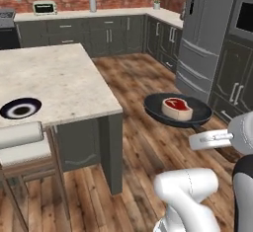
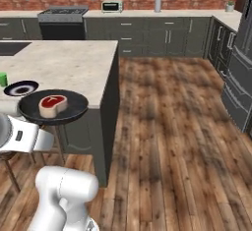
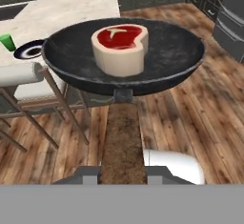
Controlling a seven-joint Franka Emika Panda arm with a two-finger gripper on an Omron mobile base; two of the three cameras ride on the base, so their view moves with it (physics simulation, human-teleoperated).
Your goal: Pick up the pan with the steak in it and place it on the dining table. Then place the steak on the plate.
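Note:
The black pan hangs level in the air over the wooden floor, just off the corner of the dining table. My gripper is shut on its brown wooden handle. The steak, red on top with a cream rim, lies near the middle of the pan, and the steak sits flat. The navy-rimmed plate rests on the table near its front edge, to the left of the pan. In the right base view, the plate lies just beyond the steak.
A stool with a white cushion stands against the table's near side, below the plate. A green cup is on the table by the plate. The fridge and dark cabinets line the right wall. Open wooden floor stretches to the right of the island.

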